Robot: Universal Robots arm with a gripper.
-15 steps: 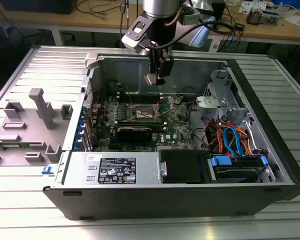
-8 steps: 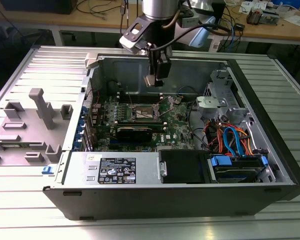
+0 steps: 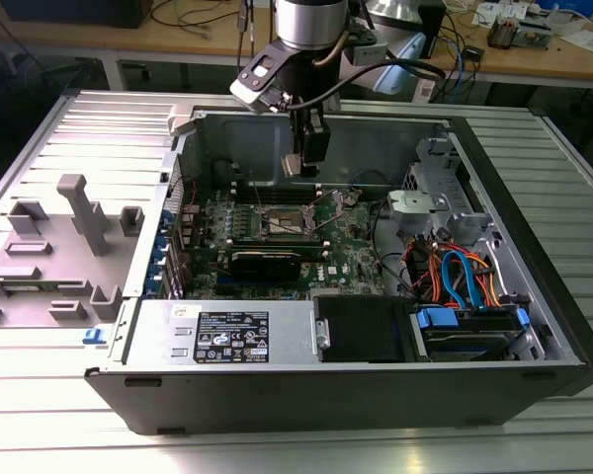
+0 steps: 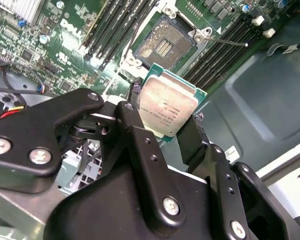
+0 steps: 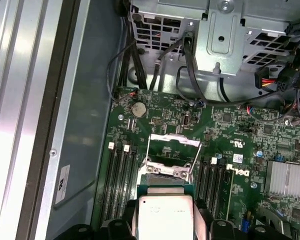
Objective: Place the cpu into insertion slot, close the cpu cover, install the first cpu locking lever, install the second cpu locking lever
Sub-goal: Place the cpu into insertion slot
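My gripper (image 3: 302, 158) hangs inside the open computer case, above the motherboard, shut on the cpu (image 4: 166, 106). The cpu is a square chip with a silver-grey top and green rim, held by two opposite edges between the black fingers (image 4: 135, 125). In the first wrist view the cpu (image 5: 166, 216) sits between the fingers just short of the insertion slot. The insertion slot (image 4: 162, 46) lies bare, its gold contacts showing, and is apart from the chip. The cpu cover (image 5: 173, 148) stands raised open over its hinge. A thin locking lever (image 4: 229, 42) sticks out beside the slot.
Long black memory slots (image 4: 112, 30) flank the socket on both sides. A metal drive cage (image 5: 225, 35) with cables stands beyond the board. A silver-grey power supply and blue-tabbed drives (image 3: 465, 321) fill the case's front. A grey plastic fixture (image 3: 74, 232) lies on the table at the exterior view's left.
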